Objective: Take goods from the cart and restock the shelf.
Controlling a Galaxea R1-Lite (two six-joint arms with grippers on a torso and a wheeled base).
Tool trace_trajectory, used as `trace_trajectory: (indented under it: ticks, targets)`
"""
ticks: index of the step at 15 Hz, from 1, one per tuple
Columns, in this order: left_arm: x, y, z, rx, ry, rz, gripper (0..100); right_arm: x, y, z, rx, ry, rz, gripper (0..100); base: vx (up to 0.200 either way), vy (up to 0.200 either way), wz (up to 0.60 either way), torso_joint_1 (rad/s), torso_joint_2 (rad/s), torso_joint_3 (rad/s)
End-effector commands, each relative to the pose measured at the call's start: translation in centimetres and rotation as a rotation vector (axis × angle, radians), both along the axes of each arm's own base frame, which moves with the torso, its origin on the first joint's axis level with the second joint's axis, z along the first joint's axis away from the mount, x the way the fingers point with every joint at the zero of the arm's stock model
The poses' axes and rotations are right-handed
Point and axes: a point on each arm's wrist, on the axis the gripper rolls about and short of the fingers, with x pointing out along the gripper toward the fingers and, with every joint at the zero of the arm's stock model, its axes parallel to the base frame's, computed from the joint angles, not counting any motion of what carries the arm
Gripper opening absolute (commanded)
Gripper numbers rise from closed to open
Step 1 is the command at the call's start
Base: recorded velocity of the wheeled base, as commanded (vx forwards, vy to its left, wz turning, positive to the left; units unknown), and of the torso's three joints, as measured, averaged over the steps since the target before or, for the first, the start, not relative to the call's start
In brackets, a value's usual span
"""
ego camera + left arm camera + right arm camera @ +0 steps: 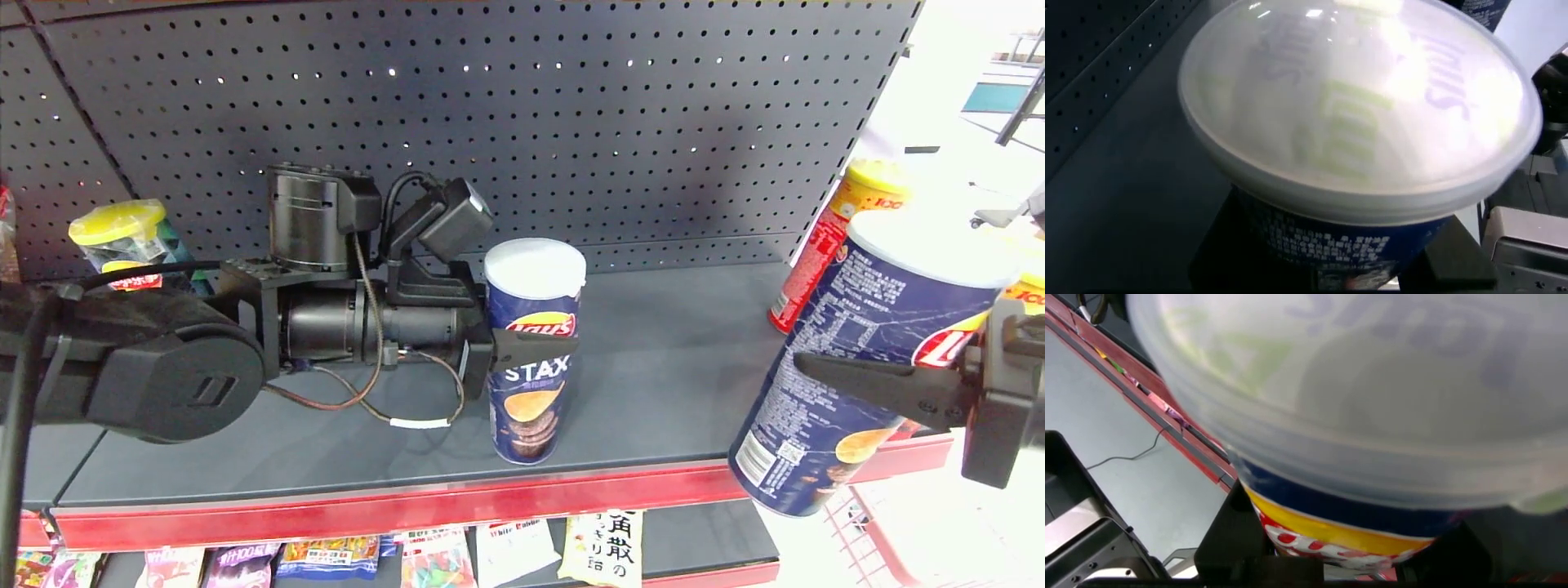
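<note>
Upright dark-blue chip can (531, 408), white lid, on shelf (653, 384), being released by left gripper (529, 347); tilted matching can (849, 302) clamped by right gripper (867, 369).

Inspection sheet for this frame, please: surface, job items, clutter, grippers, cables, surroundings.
Surface: grey shelf deck, red front lip.
Job's things: blue can upright near the lip; second blue can tilted beside the shelf's right end.
Clutter: red can at right end, yellow-lidded jar back left.
Grippers: left gripper opening around blue can; right gripper shut on second blue can.
Cables: thin wires looped along the left arm.
Surroundings: pegboard behind; snack packets below.
</note>
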Motion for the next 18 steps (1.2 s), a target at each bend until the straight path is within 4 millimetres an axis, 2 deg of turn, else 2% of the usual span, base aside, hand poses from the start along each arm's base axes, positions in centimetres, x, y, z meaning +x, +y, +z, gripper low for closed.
trace_trajectory:
  ticks: [1, 2, 6, 8, 10, 13, 14, 15, 18]
  targets:
    - [-0.2, 0.1, -0.1, 0.004, 0.006, 0.0, 0, 0.3, 0.2, 0.1, -0.001, 0.002, 0.001, 0, 0.0, 0.0, 0.0, 0.0, 0.0, 0.0]
    - [-0.3, 0.2, -0.2, 0.007, 0.01, 0.0, 100, 0.4, 0.2, 0.2, 0.0, -0.001, 0.001, 0, 0.0, 0.0, 0.0, 0.0, 0.0, 0.0]
    - [-0.8, 0.5, -0.2, 0.005, 0.026, 0.003, 100, 1.7, 0.9, 0.6, -0.004, 0.006, 0.003, 0, 0.0, 0.0, 0.0, 0.0, 0.0, 0.0]
    - [-1.7, 1.2, -0.1, -0.002, 0.057, 0.015, 100, 2.8, 1.6, 0.9, -0.008, 0.008, 0.01, 0, 0.0, 0.0, 0.0, 0.0, 0.0, 0.0]
    - [-2.8, 2.4, -0.3, 0.007, 0.068, 0.035, 100, 4.0, 2.7, 1.4, -0.009, 0.007, 0.027, 0, 0.0, 0.0, 0.0, 0.0, 0.0, 0.0]
    - [-5.2, 5.5, -1.2, 0.031, 0.095, 0.104, 100, 6.7, 4.7, 1.6, -0.016, 0.02, 0.045, 0, 0.0, 0.0, 0.0, 0.0, 0.0, 0.0]
    - [-5.2, 5.5, -1.2, 0.031, 0.095, 0.104, 100, 6.7, 4.7, 1.6, -0.016, 0.02, 0.045, 0, 0.0, 0.0, 0.0, 0.0, 0.0, 0.0]
    - [-7.0, 7.6, -1.6, 0.045, 0.097, 0.184, 100, 9.1, 6.2, 1.1, -0.016, 0.011, 0.049, 0, 0.0, 0.0, 0.0, 0.0, 0.0, 0.0]
    - [-9.9, 10.3, -2.1, 0.044, 0.101, 0.253, 100, 12.6, 8.9, 0.4, 0.01, -0.036, 0.064, 0, 0.0, 0.0, 0.0, 0.0, 0.0, 0.0]
